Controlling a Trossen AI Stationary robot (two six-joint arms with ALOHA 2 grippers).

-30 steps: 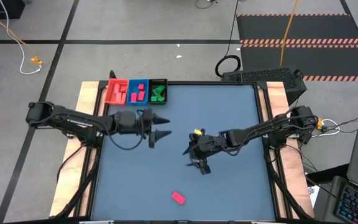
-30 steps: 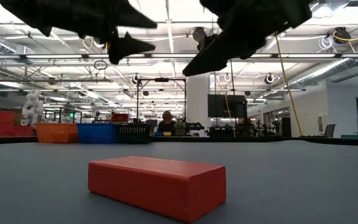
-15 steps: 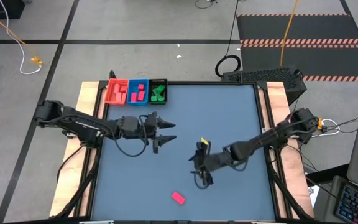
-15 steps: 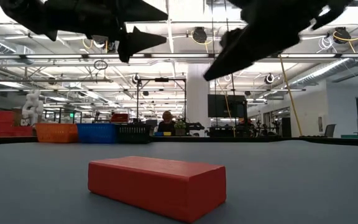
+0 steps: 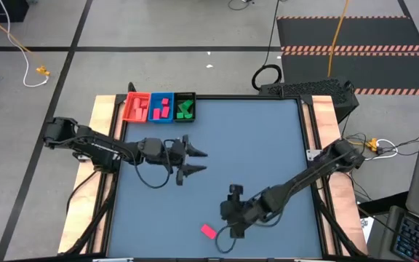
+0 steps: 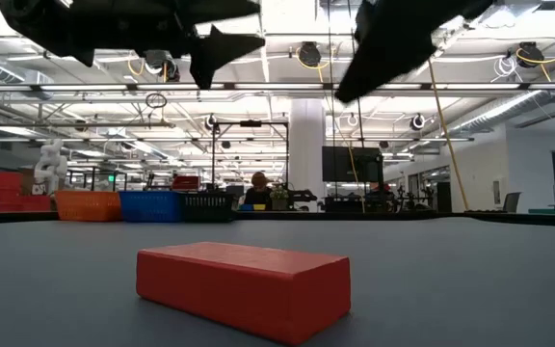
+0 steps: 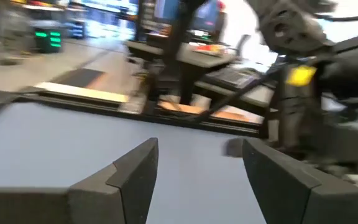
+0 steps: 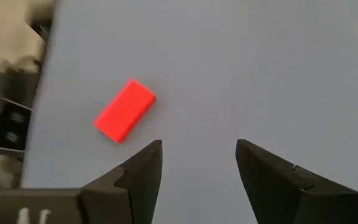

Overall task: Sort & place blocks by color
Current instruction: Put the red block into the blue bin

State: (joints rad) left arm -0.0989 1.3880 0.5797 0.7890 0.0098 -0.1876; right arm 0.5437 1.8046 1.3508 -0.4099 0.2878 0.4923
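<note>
One pink-red block [image 5: 208,231] lies flat on the blue-grey table near its front edge; it shows large in the low view [image 6: 244,287] and in the right wrist view [image 8: 125,110]. My right gripper [image 5: 233,227] hovers open just right of it, slanting down, with the block ahead of its fingers [image 8: 197,147] and apart from them. My left gripper [image 5: 204,161] hangs open above the table's left middle, pointing level toward the right edge [image 7: 199,146]. Other blocks lie in three small trays at the far left.
The red tray [image 5: 135,107], blue tray [image 5: 161,106] and black tray [image 5: 185,106] stand side by side at the table's far left edge, holding salmon, pink-red and green blocks. Wooden rails [image 5: 104,109] frame the table. Its middle and right half are bare.
My right gripper has swung from the table's middle toward the near edge, tipping down and rolling, and now hangs beside the pink-red block. My left gripper has drifted a little toward the right edge. The block has stayed where it was.
</note>
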